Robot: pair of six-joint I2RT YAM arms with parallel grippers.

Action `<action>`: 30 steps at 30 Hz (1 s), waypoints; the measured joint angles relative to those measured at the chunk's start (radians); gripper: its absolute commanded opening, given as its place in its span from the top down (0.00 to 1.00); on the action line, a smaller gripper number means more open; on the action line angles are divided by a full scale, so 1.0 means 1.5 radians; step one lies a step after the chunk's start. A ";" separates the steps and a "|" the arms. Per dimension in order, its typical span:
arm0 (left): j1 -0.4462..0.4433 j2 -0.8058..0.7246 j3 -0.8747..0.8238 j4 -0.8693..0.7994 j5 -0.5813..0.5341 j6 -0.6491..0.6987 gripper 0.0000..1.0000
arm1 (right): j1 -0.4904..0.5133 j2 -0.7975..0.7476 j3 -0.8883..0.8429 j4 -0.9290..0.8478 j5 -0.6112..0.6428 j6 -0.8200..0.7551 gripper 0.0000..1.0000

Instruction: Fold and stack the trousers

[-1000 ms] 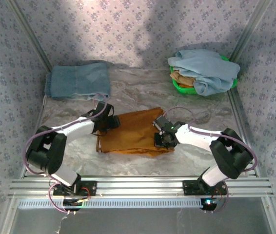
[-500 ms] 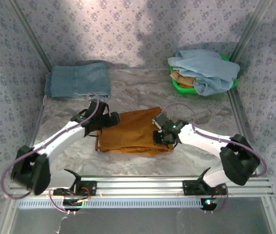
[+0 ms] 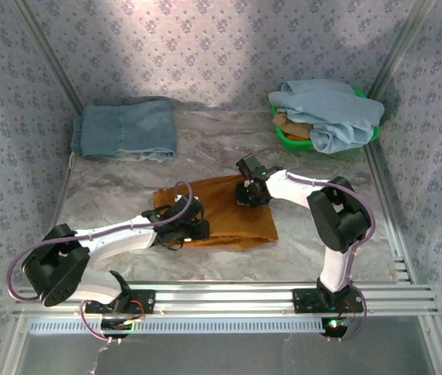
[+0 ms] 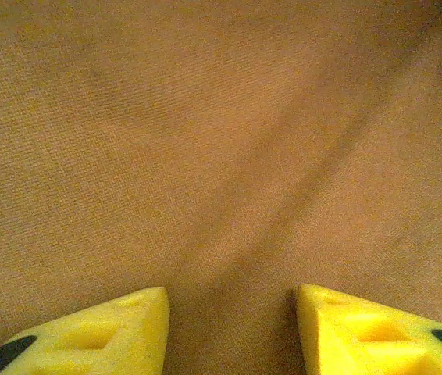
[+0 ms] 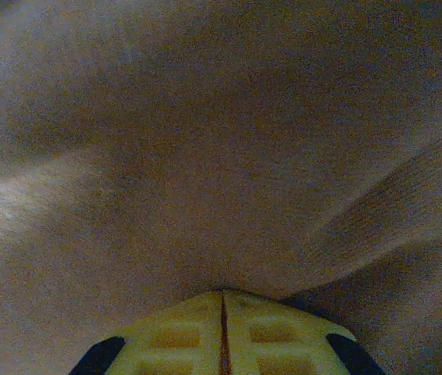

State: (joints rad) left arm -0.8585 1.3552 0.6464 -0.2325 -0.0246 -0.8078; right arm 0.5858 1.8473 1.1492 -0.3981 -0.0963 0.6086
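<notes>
The rust-orange trousers (image 3: 229,219) lie folded into a flat rectangle in the middle of the table. My left gripper (image 3: 196,228) sits low over their near left part. Its yellow fingers (image 4: 104,332) stand apart, and flat cloth (image 4: 221,141) lies under the gap of the left gripper (image 4: 231,301); nothing is pinched. My right gripper (image 3: 249,194) rests on the far right part of the trousers. In the right wrist view the right gripper (image 5: 222,295) is shut, pads together, tips pressed against the dim orange cloth (image 5: 205,156).
A folded grey-blue denim pair (image 3: 126,129) lies at the far left of the table. A green basket (image 3: 286,137) at the far right holds a pale blue garment (image 3: 334,113). An aluminium rail (image 3: 221,297) runs along the near edge, and patterned walls close in the sides.
The left gripper has come from the trousers' far left corner down to their near left part. The right gripper has slid from the near right part up to the far right edge.
</notes>
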 measured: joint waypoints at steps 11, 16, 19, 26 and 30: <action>0.029 -0.054 0.086 -0.121 -0.011 0.062 0.19 | -0.039 -0.052 0.000 -0.035 -0.027 -0.030 0.80; 0.199 -0.055 0.263 -0.182 -0.035 0.127 0.18 | -0.055 -0.141 0.033 -0.056 -0.014 -0.045 0.59; 0.298 0.012 0.340 -0.178 -0.047 0.150 0.18 | -0.063 -0.176 0.050 -0.049 -0.014 -0.050 0.47; 0.387 0.305 0.522 -0.177 -0.064 0.227 0.18 | -0.083 -0.188 0.053 -0.042 -0.020 -0.061 0.37; 0.416 0.463 0.659 -0.193 -0.064 0.260 0.23 | -0.092 -0.188 0.042 -0.037 -0.033 -0.070 0.37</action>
State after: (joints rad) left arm -0.2340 2.0502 1.6348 -0.5217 -0.1207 -0.4175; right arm 0.4473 1.5650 1.2125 -0.4530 -0.1459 0.5037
